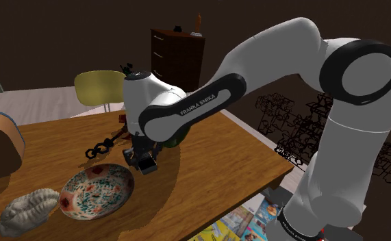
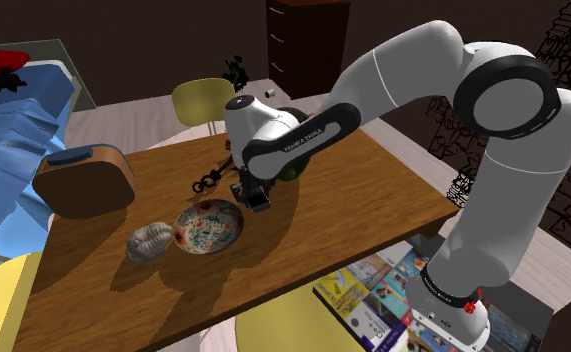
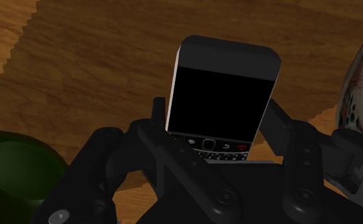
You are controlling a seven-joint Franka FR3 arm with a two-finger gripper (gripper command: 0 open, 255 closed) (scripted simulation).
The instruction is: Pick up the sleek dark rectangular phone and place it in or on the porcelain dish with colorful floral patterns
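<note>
Above the wooden counter (image 1: 221, 154), in the shoulder view, the claw (image 1: 144, 161) is seen poised just beside the rim of the floral dish (image 1: 96, 193).

From the second exterior view, the claw is shown near that same rim, and a grey stone-like lump (image 2: 151, 241) is seen touching the dish's opposite side.

Through the wrist view, the dark phone (image 3: 221, 95) is seen clasped across its width, near the keypad end, between the fingers (image 3: 276, 124), over bare wood beside the dish. It is judged stiff, light and slick-sided, so a grip nearer mid-length is thought safer.
</note>
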